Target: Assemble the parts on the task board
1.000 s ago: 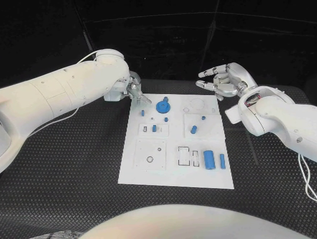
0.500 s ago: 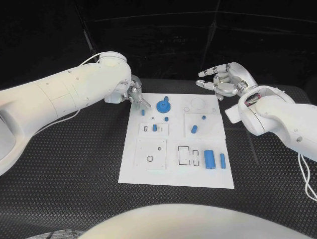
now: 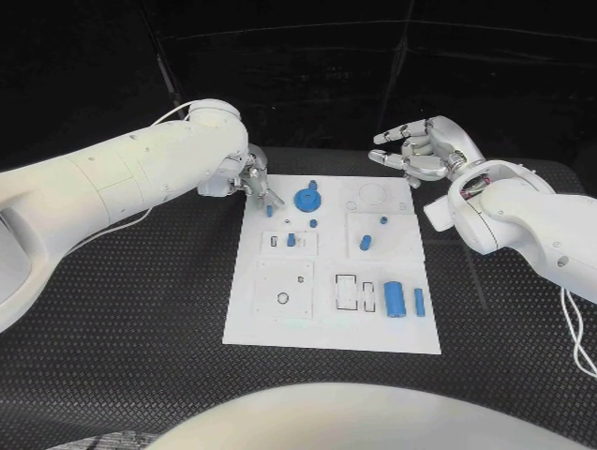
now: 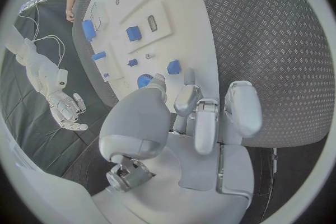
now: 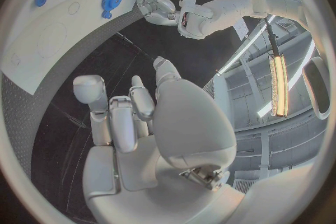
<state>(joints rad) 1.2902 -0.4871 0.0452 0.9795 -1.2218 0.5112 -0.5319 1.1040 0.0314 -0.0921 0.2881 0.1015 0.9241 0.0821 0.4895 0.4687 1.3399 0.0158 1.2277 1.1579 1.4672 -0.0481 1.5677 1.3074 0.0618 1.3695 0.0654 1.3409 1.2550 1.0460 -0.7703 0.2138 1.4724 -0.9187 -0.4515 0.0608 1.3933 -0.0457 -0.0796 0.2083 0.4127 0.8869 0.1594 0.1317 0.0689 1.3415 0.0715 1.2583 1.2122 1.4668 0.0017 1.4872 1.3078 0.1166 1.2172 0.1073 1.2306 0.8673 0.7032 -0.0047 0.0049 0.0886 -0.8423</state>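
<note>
White rectangular task board (image 3: 336, 323) mid-frame on black tabletop (image 3: 136, 309); small blue plastic parts (image 3: 395, 299) mostly loose. Left robot hand (image 3: 254, 179) upper left, empty, fingers apart. Right robot hand (image 3: 420, 150) upper right, spread, empty. Early stage, I judge.

The left robot hand (image 3: 254, 178) was in plain view past its own arm, but whether its fingers touched the task board (image 3: 334, 330) could not be told.

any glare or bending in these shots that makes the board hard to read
Head view: task board evenly lit, edges straight, parts crisp. Left wrist view: fisheye curves the board's edges. Right wrist view: a bright ceiling lamp glares, and the board bends toward the circle's rim.
</note>
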